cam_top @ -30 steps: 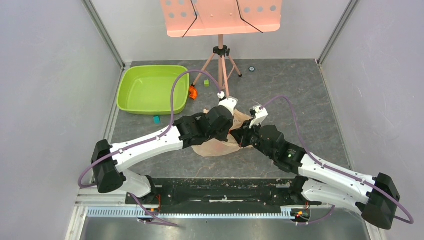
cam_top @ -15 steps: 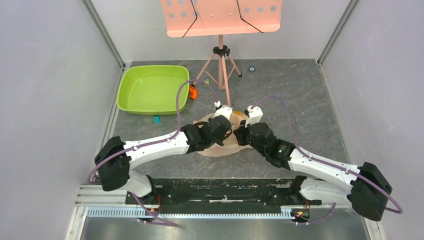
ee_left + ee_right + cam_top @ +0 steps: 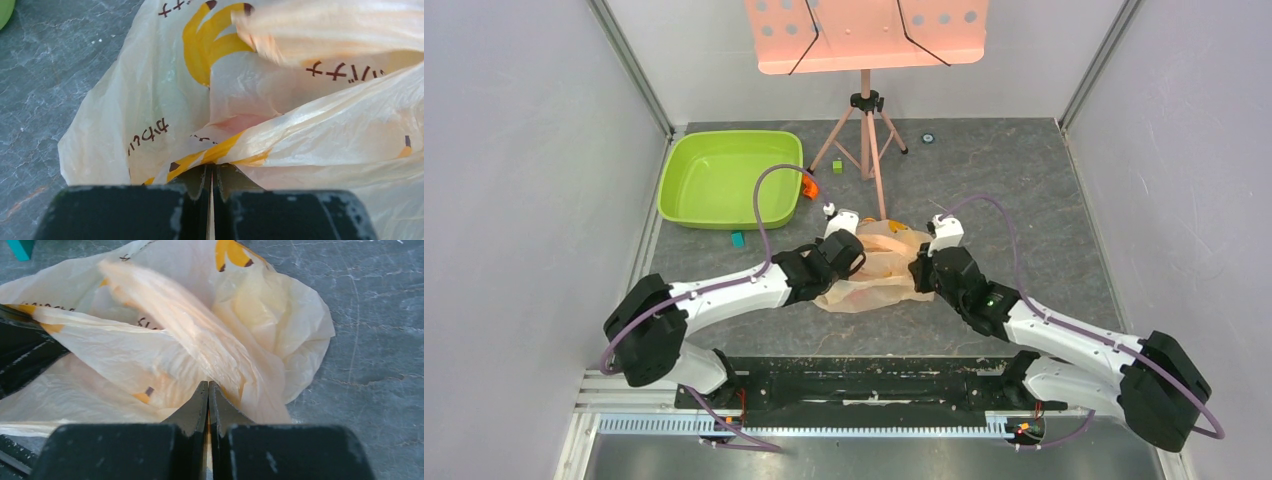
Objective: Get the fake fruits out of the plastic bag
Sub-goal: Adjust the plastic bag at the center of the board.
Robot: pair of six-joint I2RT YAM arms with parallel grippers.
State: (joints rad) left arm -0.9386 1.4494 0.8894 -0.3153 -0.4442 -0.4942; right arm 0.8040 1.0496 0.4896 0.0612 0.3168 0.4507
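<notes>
While left pincer [image 3: 212,167] and right pincer [image 3: 208,386] each clamp plastic bag [image 3: 879,265] film, pinkish fruit [image 3: 240,122] shows faintly inside.

One plastic bag [image 3: 869,272], one tub [image 3: 724,182], one stand [image 3: 864,40]

Three cameras
Top one looks down from the near edge; both wrist ones closely share the plastic bag [image 3: 869,287].

The plastic bag [image 3: 871,275] lies crumpled on the grey table [image 3: 1024,200], thin, translucent beige with yellow print and dark letters. A pinkish shape [image 3: 240,122] shows faintly through its film.
</notes>
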